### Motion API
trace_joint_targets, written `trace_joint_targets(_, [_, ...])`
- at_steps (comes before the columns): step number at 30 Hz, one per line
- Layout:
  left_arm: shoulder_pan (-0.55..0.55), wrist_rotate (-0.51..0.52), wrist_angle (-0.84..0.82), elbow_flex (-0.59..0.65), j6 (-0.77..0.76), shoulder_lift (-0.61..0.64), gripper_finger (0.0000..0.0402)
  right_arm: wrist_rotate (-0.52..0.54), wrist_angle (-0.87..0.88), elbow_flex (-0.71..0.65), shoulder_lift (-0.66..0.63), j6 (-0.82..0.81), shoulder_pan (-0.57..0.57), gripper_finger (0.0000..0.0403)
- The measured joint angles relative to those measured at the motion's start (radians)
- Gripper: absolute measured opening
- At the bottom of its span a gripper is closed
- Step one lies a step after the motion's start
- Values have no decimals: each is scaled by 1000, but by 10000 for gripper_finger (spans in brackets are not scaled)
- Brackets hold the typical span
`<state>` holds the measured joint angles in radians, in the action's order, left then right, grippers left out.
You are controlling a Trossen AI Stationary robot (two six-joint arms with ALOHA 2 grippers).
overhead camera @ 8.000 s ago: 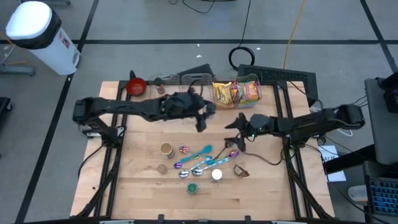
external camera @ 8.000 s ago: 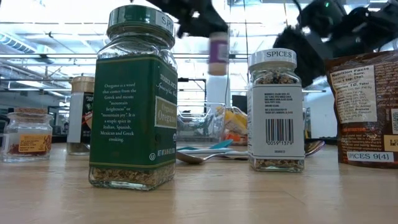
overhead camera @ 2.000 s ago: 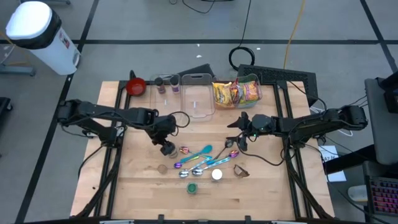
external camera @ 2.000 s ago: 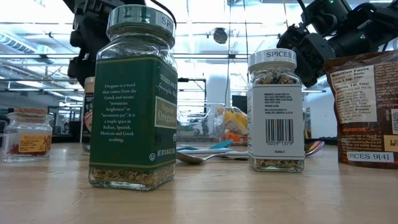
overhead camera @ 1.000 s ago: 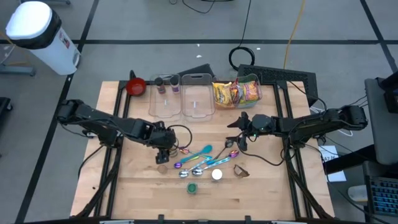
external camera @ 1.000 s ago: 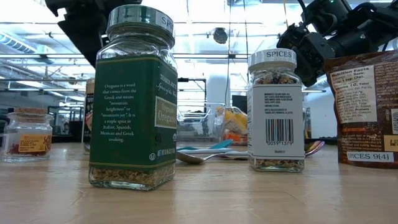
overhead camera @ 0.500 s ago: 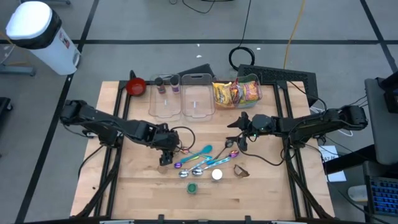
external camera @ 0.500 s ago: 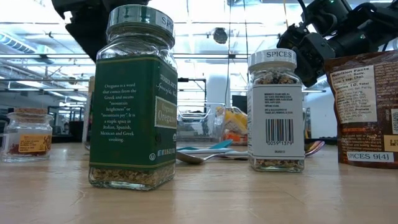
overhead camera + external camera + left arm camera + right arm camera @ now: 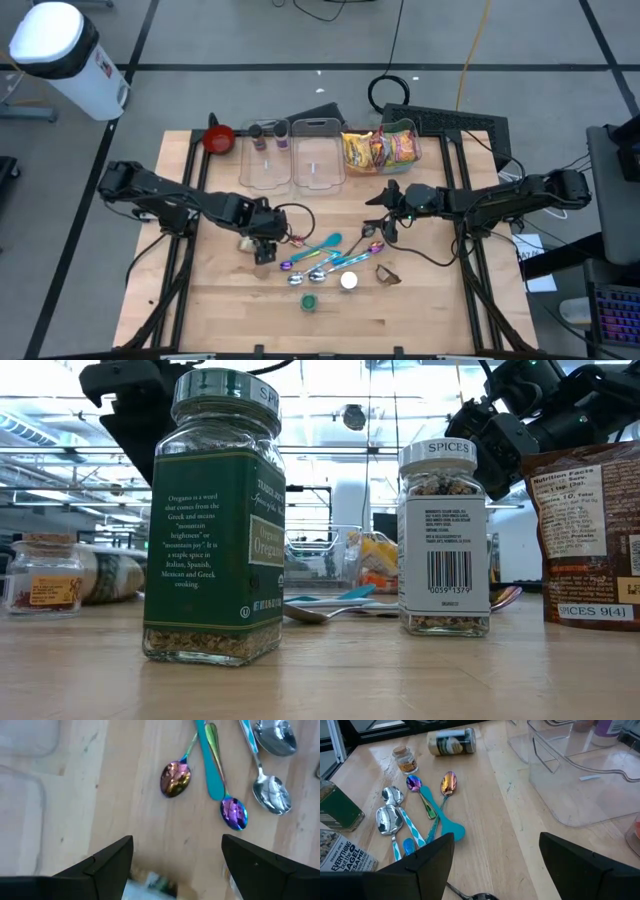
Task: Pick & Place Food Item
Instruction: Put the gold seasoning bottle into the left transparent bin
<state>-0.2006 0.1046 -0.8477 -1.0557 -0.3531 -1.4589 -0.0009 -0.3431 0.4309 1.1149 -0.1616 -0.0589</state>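
Observation:
A spice jar (image 9: 245, 241) with a tan lid lies on its side on the table; it also shows in the right wrist view (image 9: 451, 742) and the low view (image 9: 105, 575). My left gripper (image 9: 264, 246) hangs just above and to the right of the jar, pointing steeply down, fingers open (image 9: 177, 865). The jar (image 9: 152, 885) shows blurred at the base of those fingers. My right gripper (image 9: 379, 230) waits open (image 9: 495, 865) above the table's right half, right of the spoons. My left gripper stands open right over the fallen jar's side (image 9: 152, 885). The fingers come from above, slanting down. No finger touches the jar. The jar rests on the table on its side.
Several spoons (image 9: 320, 256) lie between the arms. A small jar (image 9: 262, 271), a green oregano jar (image 9: 311, 300), a white-lidded spice jar (image 9: 348, 282) and a brown bag (image 9: 388, 274) stand nearer. Clear bins (image 9: 318, 160), a red bowl (image 9: 219, 139) and snack bags (image 9: 380, 148) line the far edge.
The jar that stood upright under my left gripper has tipped over and now lies on its side, toward the table's left of where it stood. My left gripper has stayed open above it.

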Motion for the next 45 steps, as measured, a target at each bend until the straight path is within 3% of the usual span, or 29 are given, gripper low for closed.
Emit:
trace_joint_targets(2, [0,0,-26,0,-60,-1,308,0,0,0,0,-1,0,283])
trace_joint_targets(8, [32,0,-248,-1,-445,0,308,0,0,0,0,-2,0,283])
trace_joint_targets(12, [39,49,-331,17,-612,1,308,0,1,0,0,0,0,283])
trace_joint_targets(19, [39,-60,-231,123,-686,0,308,-3,4,0,0,-2,2,283])
trace_joint_targets(32, [39,-107,-246,233,-912,1,308,-4,5,0,0,-10,2,283])
trace_joint_targets(45, [4,-131,1,345,-880,-1,302,-4,6,0,0,-8,2,283])
